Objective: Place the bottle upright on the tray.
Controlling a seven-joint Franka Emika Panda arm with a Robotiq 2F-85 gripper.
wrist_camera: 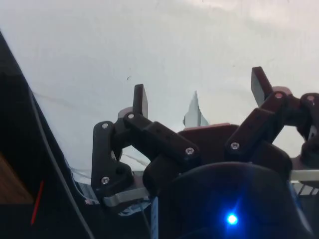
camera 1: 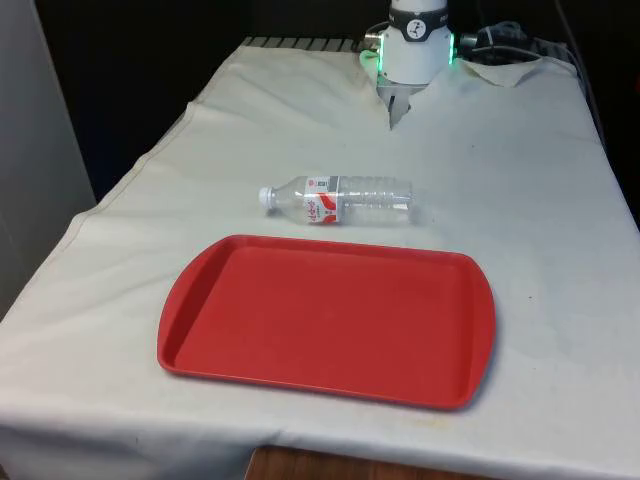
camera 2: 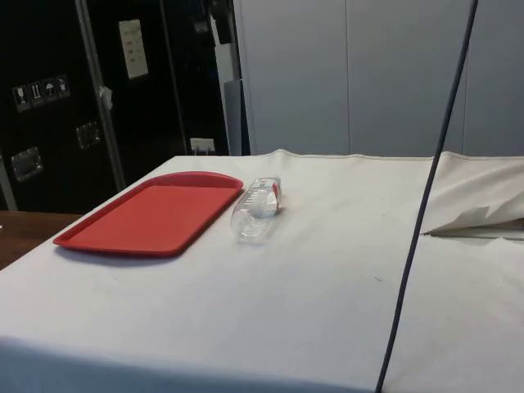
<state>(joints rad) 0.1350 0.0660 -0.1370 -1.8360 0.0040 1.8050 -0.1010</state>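
The black two-finger gripper (wrist_camera: pixel 199 97), wide open and empty, should approach the clear plastic bottle (camera 1: pixel 340 200) lying beyond the red tray (camera 1: pixel 330 320), gripping mid-body.

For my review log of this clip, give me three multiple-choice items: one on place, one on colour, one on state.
1. Where is the bottle?
A. on the tray
B. on the cloth beside the tray
C. in the pincer

2. What colour is the tray?
A. red
B. blue
C. green

3. How are the pincer's fingers?
A. shut on the bottle
C. shut on the tray
B. open, holding nothing

Key: 1 B, it lies on its side by the tray's far edge; 2 A, red in both fixed views; 3 B, wrist view shows spread fingers over bare cloth.
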